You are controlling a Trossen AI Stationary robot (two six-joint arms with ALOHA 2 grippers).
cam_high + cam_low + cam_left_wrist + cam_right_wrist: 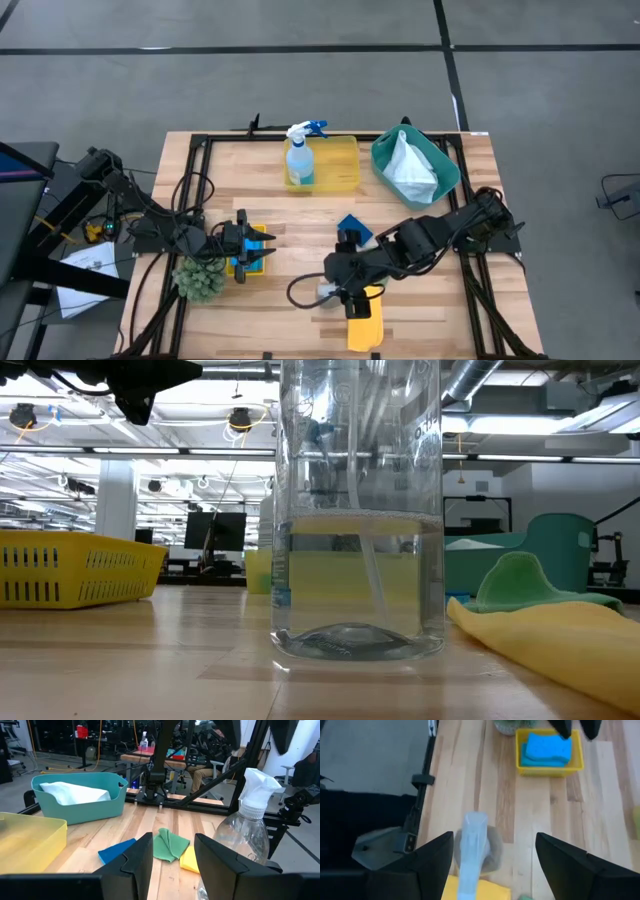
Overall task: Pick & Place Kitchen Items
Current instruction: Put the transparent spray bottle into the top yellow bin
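Note:
A clear bottle (355,560) with a white spray head (472,845) stands upright on the wood near the table's front. My right gripper (495,865) hangs open above it, one finger on each side of the spray head and apart from it. Beside the bottle lie a yellow cloth (365,322), a green cloth (167,845) and a blue sponge (353,228). At the left, my left gripper (262,250) is open and level over a small yellow tray (549,767) that holds another blue sponge (547,747).
A spiky green ball (200,280) sits by the left gripper. At the back, a blue-liquid spray bottle (300,160) stands in a yellow tray (340,165), and a teal bin (440,165) holds a white cloth (408,165). Black frame rails (190,200) run along the table's sides.

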